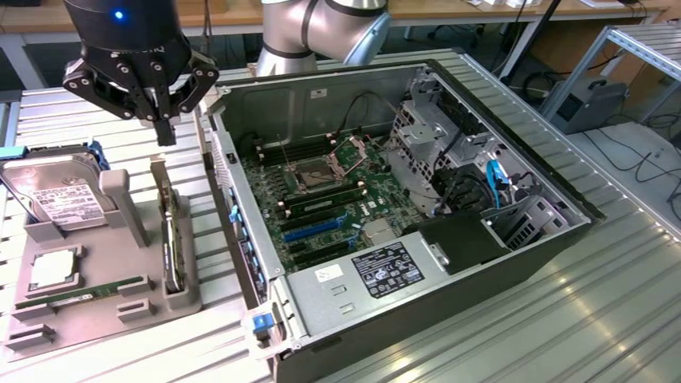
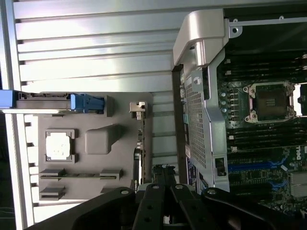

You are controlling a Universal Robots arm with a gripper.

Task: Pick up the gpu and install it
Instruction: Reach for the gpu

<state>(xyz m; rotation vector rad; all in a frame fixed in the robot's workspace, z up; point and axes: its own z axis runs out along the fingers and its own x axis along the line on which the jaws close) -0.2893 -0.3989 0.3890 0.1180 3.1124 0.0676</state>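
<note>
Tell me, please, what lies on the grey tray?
The tray carries a hard drive, a processor, a memory stick and the gpu, standing on edge. The gpu's lower edge is hidden in its holder.

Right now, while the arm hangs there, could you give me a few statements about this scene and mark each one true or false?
1. The claw is shut and holds nothing. True.
2. The gpu sits installed in the computer case. False: it stands on edge in the grey tray beside the case.
3. The computer case lies open, with its board showing. True.
4. The hard drive is inside the case. False: it leans in the grey tray.
</note>
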